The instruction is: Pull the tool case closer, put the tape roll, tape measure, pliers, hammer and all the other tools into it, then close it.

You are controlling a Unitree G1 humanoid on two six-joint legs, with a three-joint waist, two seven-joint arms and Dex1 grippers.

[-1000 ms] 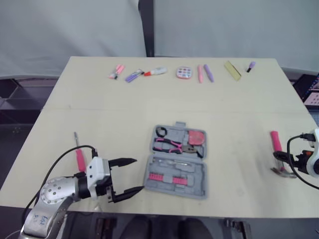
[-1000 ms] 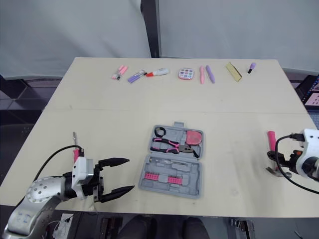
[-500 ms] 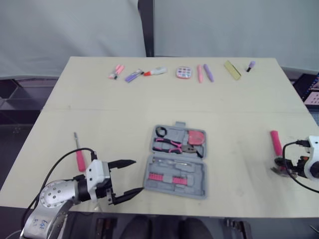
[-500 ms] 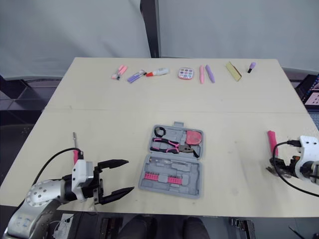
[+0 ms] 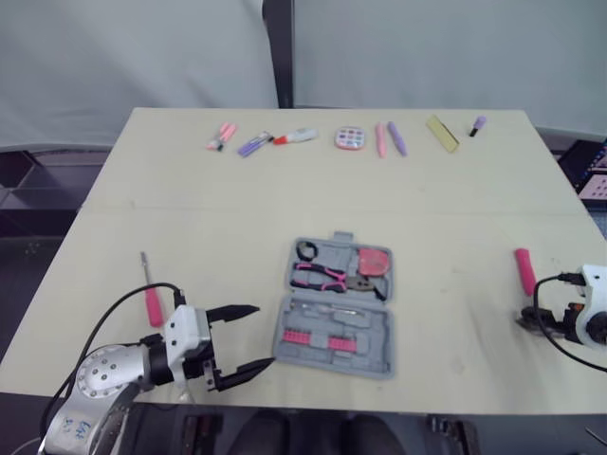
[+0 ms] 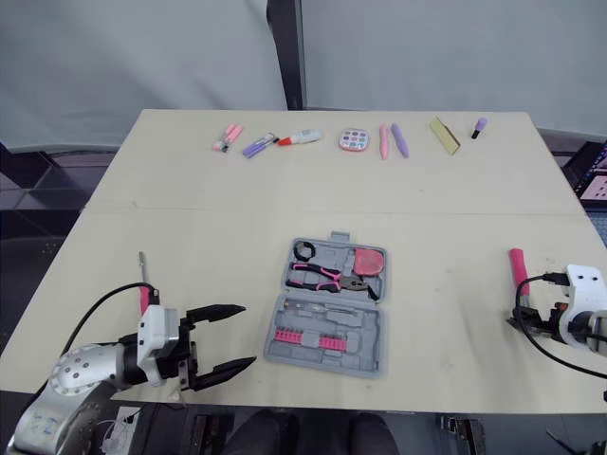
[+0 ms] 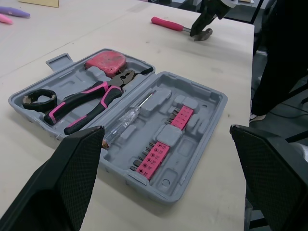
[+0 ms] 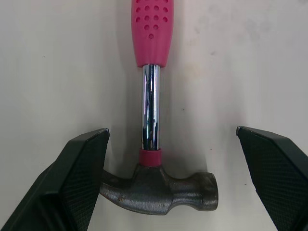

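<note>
Tool case [image 5: 334, 308]: grey, lying open and flat on the table [image 5: 190, 218], near the middle of its front half. The farther half of the case holds the black tape roll [image 7: 38, 97], the pink-handled pliers [image 7: 91, 103] and the pink tape measure [image 7: 105, 62], each seated in its own recess. The nearer half holds a slim clear-handled screwdriver [image 7: 130, 115] and two pink bit strips [image 7: 166, 144].

I see the left gripper [image 5: 264, 335] low over the table, just beside the case's near left corner. It points at the case, with its two black fingers spread wide and nothing between them. A pink-handled screwdriver [image 5: 151, 299] lies on the table on the far side of that arm, well apart from the case.

The hammer [image 5: 524, 270] lies flat near the table's right edge, well apart from the case, with its pink grip pointing away from me and its steel head nearest. The right gripper [image 8: 172, 130] sits over the head end, fingers parted, one on either side of the chrome neck. From the wrist view one finger [image 8: 82, 178] overlaps the claw end of the head, and I cannot tell whether it touches.

Along the far edge runs a row of small items, among them a round pink palette [image 5: 351, 138], all well apart from the tools.
</note>
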